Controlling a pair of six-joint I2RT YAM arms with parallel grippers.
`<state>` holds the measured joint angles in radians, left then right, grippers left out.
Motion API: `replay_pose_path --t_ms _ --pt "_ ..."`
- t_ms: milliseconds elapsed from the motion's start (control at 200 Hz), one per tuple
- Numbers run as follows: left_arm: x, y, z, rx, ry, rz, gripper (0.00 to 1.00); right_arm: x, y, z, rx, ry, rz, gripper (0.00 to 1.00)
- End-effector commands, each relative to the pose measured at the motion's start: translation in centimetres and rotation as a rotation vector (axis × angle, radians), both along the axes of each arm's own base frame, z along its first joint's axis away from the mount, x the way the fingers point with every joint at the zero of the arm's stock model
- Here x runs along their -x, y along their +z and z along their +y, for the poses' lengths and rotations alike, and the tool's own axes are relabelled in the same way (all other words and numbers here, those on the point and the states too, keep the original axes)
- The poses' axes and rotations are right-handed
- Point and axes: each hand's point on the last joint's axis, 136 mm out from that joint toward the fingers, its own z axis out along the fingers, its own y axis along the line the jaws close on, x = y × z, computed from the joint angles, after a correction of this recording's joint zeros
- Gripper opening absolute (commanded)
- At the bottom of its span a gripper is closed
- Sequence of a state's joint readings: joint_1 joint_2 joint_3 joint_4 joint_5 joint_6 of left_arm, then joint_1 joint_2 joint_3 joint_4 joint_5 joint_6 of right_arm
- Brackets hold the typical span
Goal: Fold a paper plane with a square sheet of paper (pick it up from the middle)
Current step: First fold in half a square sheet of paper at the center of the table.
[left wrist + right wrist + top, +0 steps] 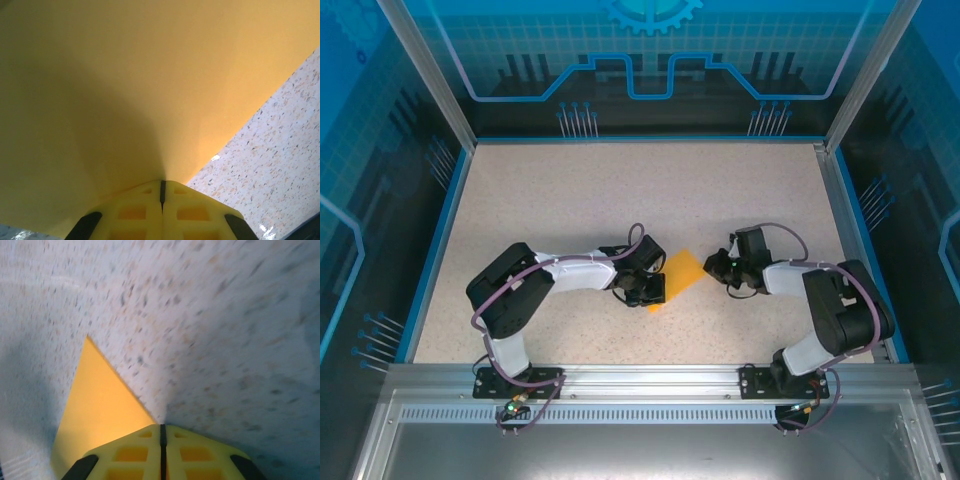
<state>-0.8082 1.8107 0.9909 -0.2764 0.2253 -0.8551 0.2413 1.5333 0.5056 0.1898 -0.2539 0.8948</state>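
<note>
A: Located the paper (682,272) about midway between the tabletop's (570,200) left and right edges, somewhat closer to the near edge than the far one. Seems to lie flat.

B: Heading?

A: Runs long from near-left to far-right, diagonal to the edges. Reads as a slanted four-sided orange patch from above. Shows one sharp corner in the right wrist view, set against bare speckle.

B: Noted. Grippers?

A: Found the left gripper (650,292) over the paper's near-left end, covering part of it. Clenched, fingers (135,210) pressed together with a hairline seam between. Meets the sheet right at the tips. Cannot tell pinch from press.

B: And the right gripper (713,268)?

A: Clenched too, tips at the paper's far-right corner, touching or just beside it. Cannot tell whether anything is caught.

B: Surface?

A: Pale beige, finely speckled, matte, bordered by a blue rim (650,138). Closed in by blue translucent panels (650,50) printed with circuit lines and a gear, held on aluminium posts. Noted a metal rail (640,380) along the near edge, carrying both bases.

B: Anything in the way?

A: Logged the left arm (520,290) and right arm (835,305), bent inward from either side, elbows out, cables looped along each. Lost the paper's left corner under the left wrist.
</note>
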Motion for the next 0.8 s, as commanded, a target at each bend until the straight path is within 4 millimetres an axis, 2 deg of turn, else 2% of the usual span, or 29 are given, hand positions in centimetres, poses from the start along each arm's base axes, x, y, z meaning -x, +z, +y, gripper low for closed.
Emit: replay_pose_path --t_ms 0,135,235,340,405,520,600,715,795 --pt "4.2 -4.0 6.0 -0.239 0.013 0.171 0.05 -0.3 -1.1 -3.7 0.126 -0.128 0.007 0.09" --pt "3.9 -3.8 5.6 -0.222 0.007 0.162 0.05 -0.2 0.0 -3.6 0.118 -0.118 -0.023 0.09" --pt "3.5 -3.3 5.0 -0.195 0.002 0.147 0.05 -0.2 2.1 -2.7 0.097 -0.069 -0.091 0.09" --pt "3.0 -2.8 4.2 -0.165 -0.002 0.133 0.05 0.5 4.4 0.0 0.05 0.049 -0.152 0.1" --pt "2.7 -2.5 3.8 -0.147 -0.004 0.123 0.05 1.5 4.9 2.5 0.012 0.133 -0.155 0.1" --pt "2.2 -2.0 3.2 -0.127 -0.008 0.102 0.05 3.1 4.0 6.3 -0.067 0.224 -0.11 0.1" --pt "2.0 -1.6 2.9 -0.11 -0.01 0.093 0.05 3.7 2.6 8.1 -0.1 0.257 -0.069 0.09" --pt "1.6 -1.1 2.3 -0.081 -0.016 0.072 0.05 3.8 1.1 9.5 -0.138 0.268 -0.04 0.08" --pt "1.2 -0.3 1.7 -0.05 -0.021 0.046 0.05 3.8 0.3 9.6 -0.144 0.264 -0.017 0.08"
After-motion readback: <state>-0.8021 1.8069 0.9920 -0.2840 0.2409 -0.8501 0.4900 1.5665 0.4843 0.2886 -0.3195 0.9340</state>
